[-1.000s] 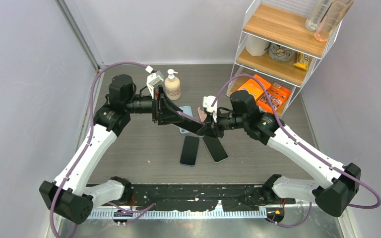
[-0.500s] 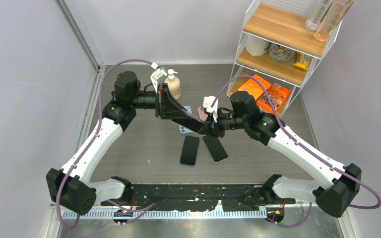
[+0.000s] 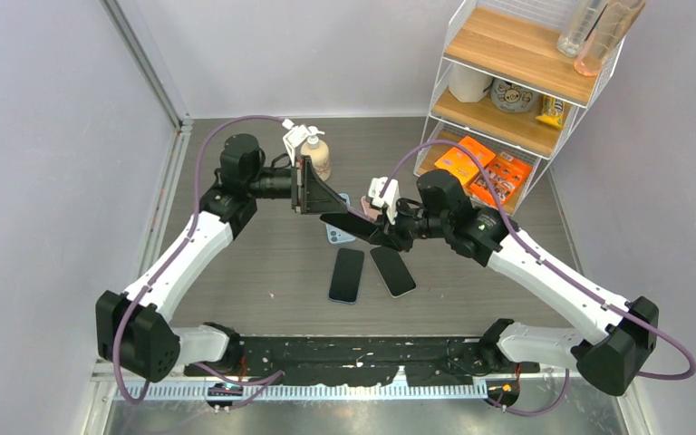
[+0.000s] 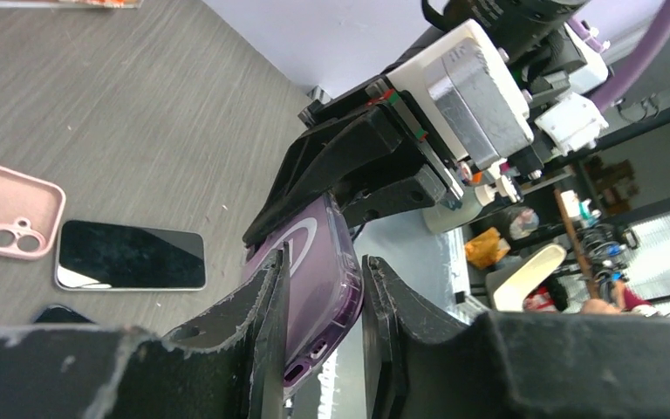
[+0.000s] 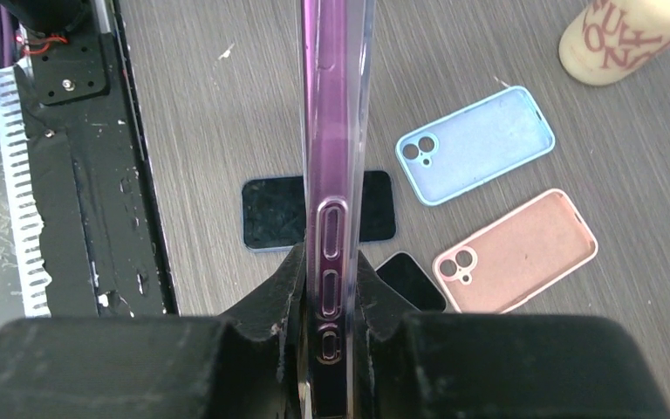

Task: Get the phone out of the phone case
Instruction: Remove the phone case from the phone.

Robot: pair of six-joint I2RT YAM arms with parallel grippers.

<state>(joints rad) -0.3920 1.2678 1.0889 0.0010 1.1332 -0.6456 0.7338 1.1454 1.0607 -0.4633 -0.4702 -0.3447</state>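
Observation:
The phone in its clear purple case [image 5: 331, 175] is held above the table, edge-on in the right wrist view. My right gripper [image 5: 330, 253] is shut on it at the side buttons. In the left wrist view the purple case [image 4: 314, 279] sits between the fingers of my left gripper [image 4: 325, 257]. One finger touches the case back and the other stands off with a small gap. From above, the left gripper [image 3: 349, 220] and the right gripper [image 3: 382, 234] meet at the phone over the table's middle.
A light blue case [image 5: 475, 144] and a pink case [image 5: 516, 253] lie empty on the table. Two bare phones [image 3: 346, 275] [image 3: 393, 271] lie face up below the grippers. A soap bottle [image 3: 316, 154] stands behind, and a wire shelf [image 3: 507, 82] at back right.
My left gripper has moved right and toward the back, closer to the right gripper, and now straddles the phone's end. The right arm has hardly moved.

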